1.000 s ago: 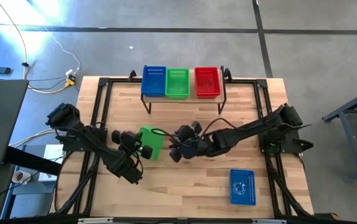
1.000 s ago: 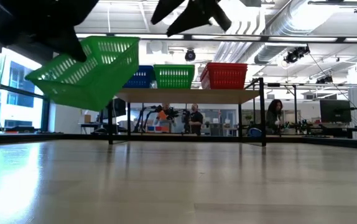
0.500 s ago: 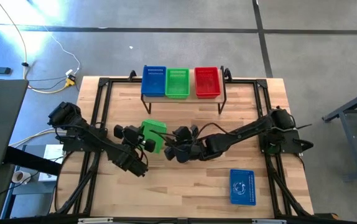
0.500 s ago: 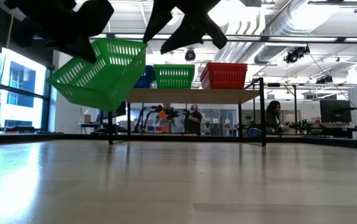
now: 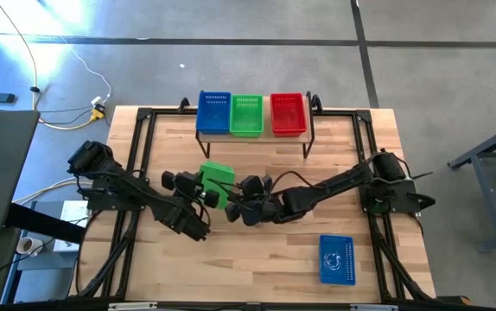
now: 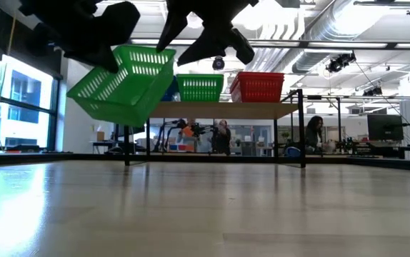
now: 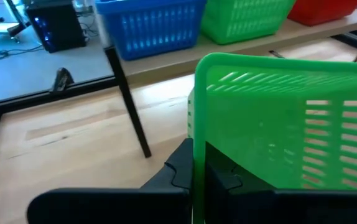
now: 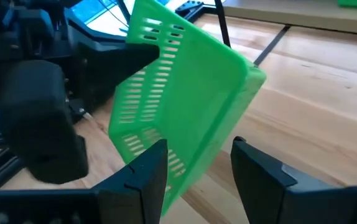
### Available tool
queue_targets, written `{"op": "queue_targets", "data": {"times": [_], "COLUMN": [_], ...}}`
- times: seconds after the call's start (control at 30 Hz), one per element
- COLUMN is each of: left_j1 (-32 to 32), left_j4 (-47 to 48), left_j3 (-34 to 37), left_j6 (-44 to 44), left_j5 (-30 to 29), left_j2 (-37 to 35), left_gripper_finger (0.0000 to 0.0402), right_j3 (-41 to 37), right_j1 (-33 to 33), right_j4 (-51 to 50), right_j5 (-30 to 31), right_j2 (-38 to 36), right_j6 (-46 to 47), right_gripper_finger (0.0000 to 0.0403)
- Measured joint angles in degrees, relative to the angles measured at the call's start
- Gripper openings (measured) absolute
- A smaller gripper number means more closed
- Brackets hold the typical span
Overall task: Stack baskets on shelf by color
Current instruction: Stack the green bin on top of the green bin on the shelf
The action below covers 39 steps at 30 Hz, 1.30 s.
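- While the left gripper is clamped on the rim of the green basket, that basket hangs tilted in the air above the bench, clear of the wood in the low view.
- Right gripper sits just beside the basket on its right side, jaws part open and holding nothing; in its wrist view the basket's corner lies directly ahead of the gap between the fingers.
- Key relation: the shelf lies toward the far edge of the bench from the held basket, and the green basket on the shelf is in the middle slot, between the blue basket on the shelf and the red basket on the shelf.
- From the held basket, the green stack is ahead and slightly to the right; both arms are about equally near, but only the left has a grip.
- Held basket's long axis cannot be read reliably because of the tilt; judgement: it needs levelling and squaring to the stack before it nests.
- A loose blue basket sits near the right front corner of the bench, well apart from both grippers and closer to the right arm.
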<state>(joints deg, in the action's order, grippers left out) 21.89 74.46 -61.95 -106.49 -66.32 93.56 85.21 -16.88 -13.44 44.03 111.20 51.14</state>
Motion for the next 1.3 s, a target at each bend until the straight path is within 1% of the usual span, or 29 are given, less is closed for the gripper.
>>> {"op": "queue_targets", "data": {"times": [0.23,0.3,0.4,0.5,0.67,0.73,0.87,1.0,1.23,1.3], "left_j1": [-0.2,-0.2,-0.2,-0.2,-0.2,-0.2,-0.2,-0.2,-0.1,-0.1], "left_j4": [-6.0,-7.1,-7.9,-8.0,-8.0,-8.0,-8.1,-8.1,-8.3,-8.3], "left_j3": [0.0,0.0,0.0,0.0,0.0,0.0,0.0,0.0,0.0,0.0], "left_j6": [5.4,7.0,7.7,7.8,7.8,8.0,9.2,9.2,14.5,14.6], "left_j5": [-2.0,-2.2,-2.9,-3.7,-4.7,-5.0,-5.1,-4.6,-4.2,-3.6], "left_j2": [0.0,0.0,0.0,0.0,0.0,0.0,0.0,0.0,0.0,0.0], "left_gripper_finger": [0.0000,0.0000,0.0000,0.0000,0.0000,0.0000,0.0002,0.0014,0.0053,0.0068], "right_j3": [0.0,0.0,0.0,0.0,0.0,0.0,0.0,0.0,0.0,0.0], "right_j1": [1.2,1.8,2.1,2.2,2.7,2.9,3.6,3.9,4.0,4.2], "right_j4": [-0.1,-0.9,-1.9,-2.4,-3.3,-3.9,-4.7,-4.7,-4.9,-5.1], "right_j5": [-0.8,-2.4,-3.0,-2.6,-2.5,-2.5,-3.0,-3.6,-3.4,-3.5], "right_j2": [0.0,0.0,0.0,0.0,0.0,0.0,0.0,0.0,0.0,0.0], "right_j6": [-0.1,-0.1,0.0,-0.1,-2.3,-3.2,-2.6,-3.8,-5.2,-6.0], "right_gripper_finger": [0.0161,0.0160,0.0151,0.0121,0.0034,0.0011,0.0015,0.0004,0.0002,0.0001]}}
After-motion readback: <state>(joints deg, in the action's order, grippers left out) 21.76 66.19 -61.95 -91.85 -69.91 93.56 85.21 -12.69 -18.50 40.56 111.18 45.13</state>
